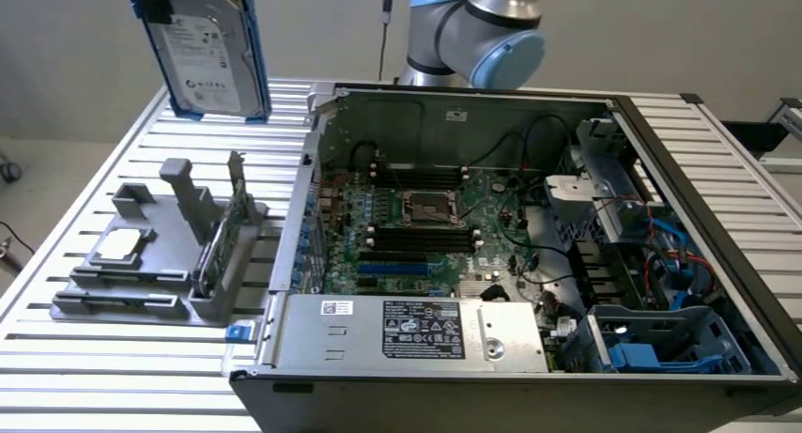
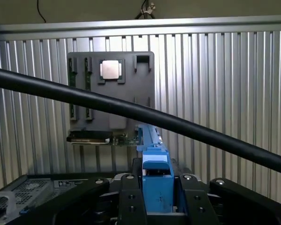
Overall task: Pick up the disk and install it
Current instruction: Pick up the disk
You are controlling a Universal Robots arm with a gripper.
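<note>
Exterior view's left, near: slatted aluminium table [image 1: 75, 358], ribbed and matt. On it sits 1 grey plastic fixture [image 1: 150, 264], stepped and slotted. In it lie 1 small flat square silver chip [image 1: 122, 245] and 3 thin green circuit cards [image 1: 223, 236] standing on edge.

Above the fixture, far left: the disk [image 1: 210, 53] hangs in the air, well apart from the table, long side near vertical and slightly tilted. It has a silver-grey metal face, smooth, with a white label and a bright blue plastic carrier round the edges.

Wrist view: the gripper [image 2: 157, 204] is closed partway on the blue carrier, with 1 black finger [image 2: 131, 199] on each side of it. The hold is on plastic, not on the metal. A thick black cable [image 2: 131, 110] crosses in front of the fixture.

Centre: the open computer case [image 1: 701, 170], sheet-steel walls, sharp rims. Inside are the green motherboard [image 1: 501, 231], black slots and loose black wires. The grey boxy power supply [image 1: 401, 330] lies along the near edge.

Right, near corner of the case: blue plastic bay [image 1: 652, 348], apparently the disk's seat, though I cannot tell which slot.

Judgement on the carry in hand:
- Smooth plastic between pads may slip, so keep the squeeze steady.
- Hold the disk's tilt constant and avoid swing.
- Pass high over the case's left wall and stay off the wires.
- Square the carrier's edges to the bay rails, because the stiff metal body will not forgive a skewed entry.
</note>
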